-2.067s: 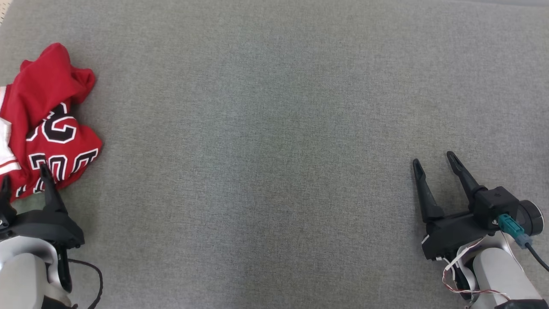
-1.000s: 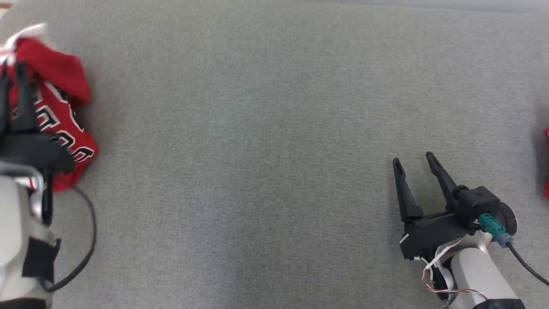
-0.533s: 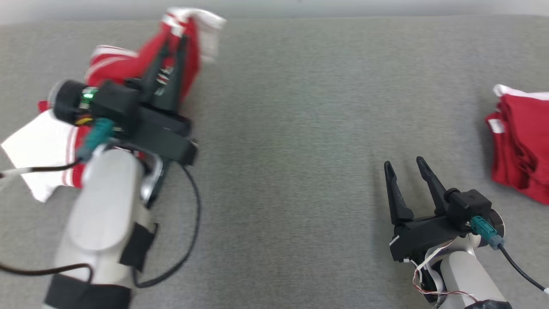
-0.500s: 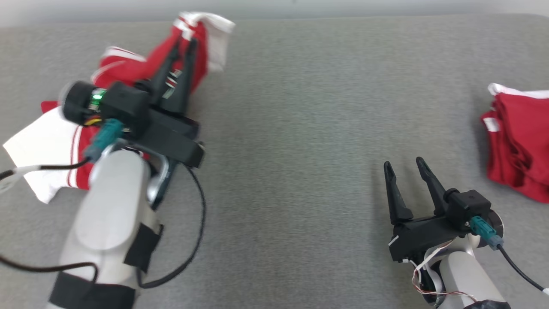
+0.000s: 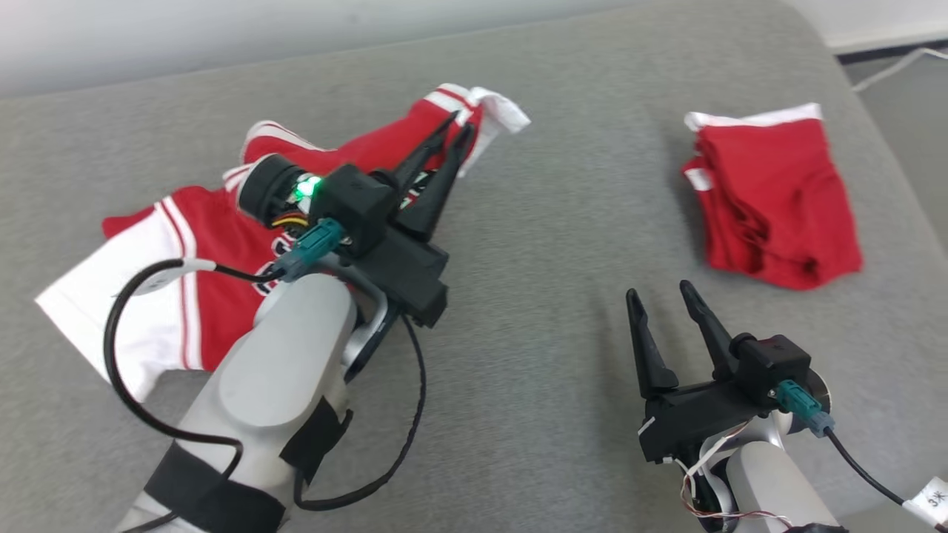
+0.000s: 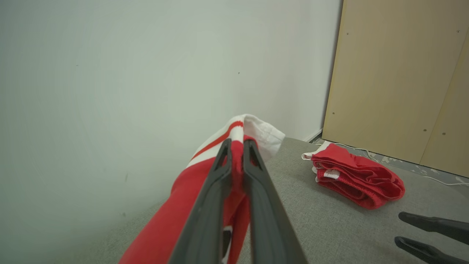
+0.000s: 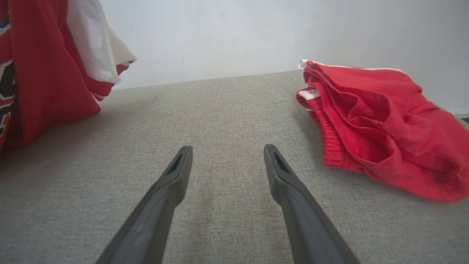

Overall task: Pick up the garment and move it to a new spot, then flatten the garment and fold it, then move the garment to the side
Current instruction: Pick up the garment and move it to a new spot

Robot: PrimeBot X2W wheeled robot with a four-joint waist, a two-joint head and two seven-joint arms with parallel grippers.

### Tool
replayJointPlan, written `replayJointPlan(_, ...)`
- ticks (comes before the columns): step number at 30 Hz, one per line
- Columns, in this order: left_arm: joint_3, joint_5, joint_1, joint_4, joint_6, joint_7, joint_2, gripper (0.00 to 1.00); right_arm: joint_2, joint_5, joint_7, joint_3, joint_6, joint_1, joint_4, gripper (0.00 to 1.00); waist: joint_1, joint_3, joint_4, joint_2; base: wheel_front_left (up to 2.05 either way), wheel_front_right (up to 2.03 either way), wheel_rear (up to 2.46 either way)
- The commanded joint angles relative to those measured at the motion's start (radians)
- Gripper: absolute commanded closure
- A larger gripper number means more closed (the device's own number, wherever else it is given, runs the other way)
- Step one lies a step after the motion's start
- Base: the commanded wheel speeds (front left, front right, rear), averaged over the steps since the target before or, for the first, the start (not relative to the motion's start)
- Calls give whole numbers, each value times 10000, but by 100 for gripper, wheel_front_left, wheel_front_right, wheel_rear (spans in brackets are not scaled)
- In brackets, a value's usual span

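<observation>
Red jersey garment with white trim (image 5: 200, 222) hangs pinched by its striped edge in the left arm's (image 5: 281, 370) closed jaws, its length trailing back behind them onto the grey fabric surface (image 5: 518, 244), well apart from the right arm's (image 5: 763, 474) spread, empty jaws

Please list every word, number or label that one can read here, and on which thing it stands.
Nothing reads in full.
On the red jersey: black, white-edged print, mostly hidden behind the left arm; unreadable.
On the white cable tag: dark marks, too small to read.
On the folded red garment: a small white label, blurred, no legible text.
</observation>
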Motion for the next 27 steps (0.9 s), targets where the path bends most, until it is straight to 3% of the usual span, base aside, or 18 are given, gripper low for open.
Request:
replayJointPlan(1, -191, -162, -191, -49, 74, -18, -1, 100, 57, 51, 0, 51, -7, 95, 33, 0, 0, -72, -745, -1, 0, 0, 0)
replayJointPlan(6, -877, -504, -319, 104, 390, -17, 12, 97, 155, 84, 0, 96, -7, 28, 76, 0, 0, -90, -1052, -1, 0, 0, 0)
replayJointPlan(8, -955, -629, -191, 559, 480, -17, 26, 0, 195, 91, 0, 95, -7, -11, 83, 0, 0, -108, -1078, -1, 0, 0, 0)
replayJointPlan(15, -631, -717, 266, 1611, 638, -16, 14, 0, 235, 43, 0, -14, -7, 4, -16, 0, 0, -256, -671, -1, 0, 0, 0)
replayJointPlan(27, 1549, -182, 2527, 865, 1167, -16, 363, 0, -37, 54, 0, 103, -7, 257, -63, 0, 0, -1131, 488, -1, 0, 0, 0)
